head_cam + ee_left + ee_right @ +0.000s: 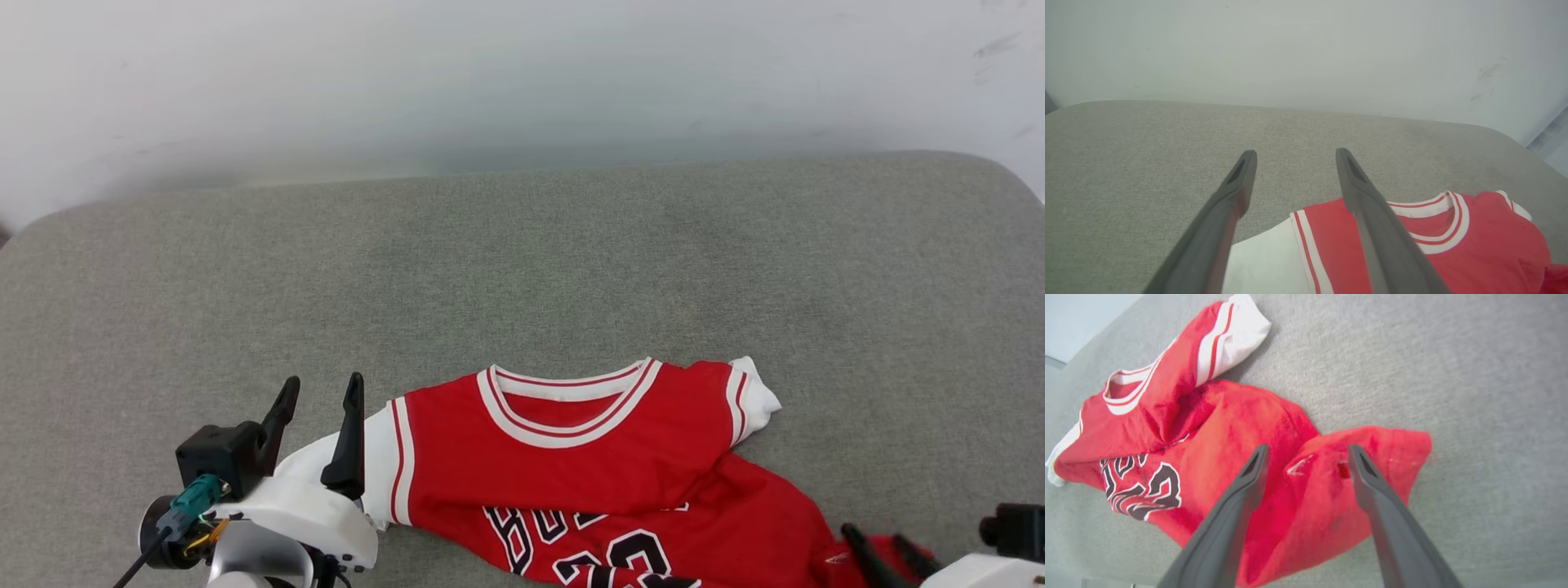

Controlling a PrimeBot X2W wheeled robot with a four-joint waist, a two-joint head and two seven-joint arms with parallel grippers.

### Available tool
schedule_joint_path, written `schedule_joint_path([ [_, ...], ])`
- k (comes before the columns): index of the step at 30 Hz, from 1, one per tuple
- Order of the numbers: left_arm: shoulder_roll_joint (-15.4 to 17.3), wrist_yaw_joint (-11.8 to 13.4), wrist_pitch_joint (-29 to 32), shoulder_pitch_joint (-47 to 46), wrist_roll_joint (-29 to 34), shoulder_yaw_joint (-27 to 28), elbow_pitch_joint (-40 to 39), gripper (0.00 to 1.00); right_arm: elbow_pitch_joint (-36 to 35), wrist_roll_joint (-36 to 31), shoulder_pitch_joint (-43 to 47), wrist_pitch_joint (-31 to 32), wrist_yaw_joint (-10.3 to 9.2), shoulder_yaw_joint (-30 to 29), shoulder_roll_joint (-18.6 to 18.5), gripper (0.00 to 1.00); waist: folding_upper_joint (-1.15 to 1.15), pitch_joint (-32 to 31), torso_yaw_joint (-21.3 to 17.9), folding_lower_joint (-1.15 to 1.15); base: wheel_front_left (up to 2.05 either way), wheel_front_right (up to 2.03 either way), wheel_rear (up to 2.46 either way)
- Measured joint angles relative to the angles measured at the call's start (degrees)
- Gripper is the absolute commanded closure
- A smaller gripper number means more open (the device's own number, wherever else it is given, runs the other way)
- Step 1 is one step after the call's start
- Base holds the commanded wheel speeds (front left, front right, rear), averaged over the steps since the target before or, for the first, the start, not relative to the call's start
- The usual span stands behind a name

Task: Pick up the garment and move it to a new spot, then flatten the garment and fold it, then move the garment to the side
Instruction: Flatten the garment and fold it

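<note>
Dark fingers of the right gripper (1308, 451) stand apart, empty, above the hem (1392, 453) of the garment (1229, 416); the left gripper (322, 384), also spread, hovers at its white sleeve (380, 457). Garment lies rumpled at six o'clock on the grey cushion (522, 269). Flattening appears in hand; next, pinch right sleeve, draw taut.

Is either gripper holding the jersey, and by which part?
Nothing held. Both grippers open over the garment: left gripper at its sleeve, right gripper at its hem.
</note>
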Motion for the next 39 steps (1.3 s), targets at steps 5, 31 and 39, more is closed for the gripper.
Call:
schedule_joint_path([
  [5, 0.05, 0.42, -0.01, 0.58, -0.04, 0.00, -0.43, 0.00, -0.35, -1.24, -3.84, -7.13, 0.00, -3.63, -0.01, 0.00, 0.00, -0.26, -0.05, 0.00, 0.00, 0.00, 0.00],
  [31, -2.34, -0.62, -3.60, -4.07, -0.59, -1.21, 0.88, 0.00, 21.30, 0.19, -28.25, 12.33, 0.00, 7.90, -12.07, 0.00, 0.00, 8.06, 10.26, 0.00, 0.00, 0.00, 0.00],
  [39, -2.44, -0.52, -4.47, -4.03, -0.94, -1.04, 2.18, 0.00, 22.52, 3.60, -29.55, 12.67, -0.09, 11.01, -13.37, 1.00, 0.00, 8.22, 10.18, 0.00, 0.00, 0.00, 0.00],
])
